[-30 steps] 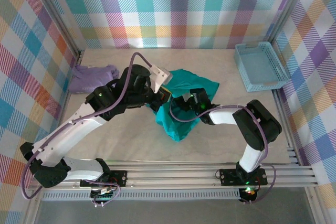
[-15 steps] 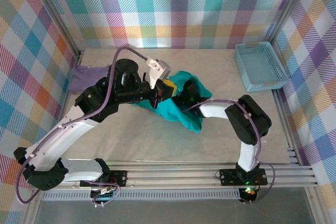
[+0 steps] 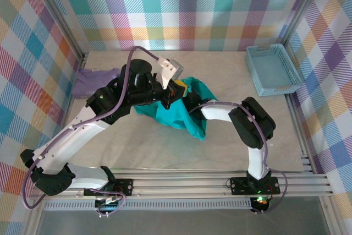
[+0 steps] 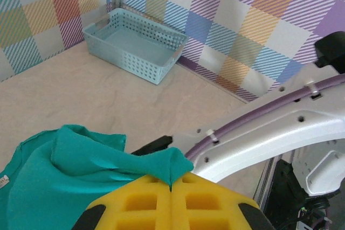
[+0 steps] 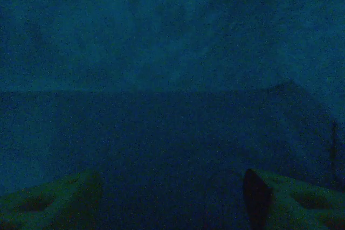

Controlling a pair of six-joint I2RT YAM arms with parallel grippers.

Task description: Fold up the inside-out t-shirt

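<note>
The teal-green t-shirt (image 3: 175,115) lies bunched at the table's middle, with one part lifted. My left gripper (image 3: 178,91) is shut on a peak of its fabric; in the left wrist view the yellow pads (image 4: 135,203) meet with a fold of the t-shirt (image 4: 81,160) pinched at the left gripper (image 4: 171,187). My right arm (image 3: 220,113) reaches leftward and its gripper end is buried under the cloth. In the right wrist view everything is dark t-shirt fabric (image 5: 161,79); the right gripper (image 5: 170,203) stands open, fingers (image 5: 291,197) wide apart.
A pale lavender garment (image 3: 96,81) lies crumpled at the back left by the wall. A light blue basket (image 3: 272,70) stands at the back right, also seen as the basket (image 4: 135,47) in the left wrist view. Bare tabletop (image 3: 137,147) lies in front of the shirt.
The left gripper kept hold of the shirt and lifted it slightly back and right, gathering the hanging cloth. The right arm swung left, pushing its gripper deeper under the fabric.
</note>
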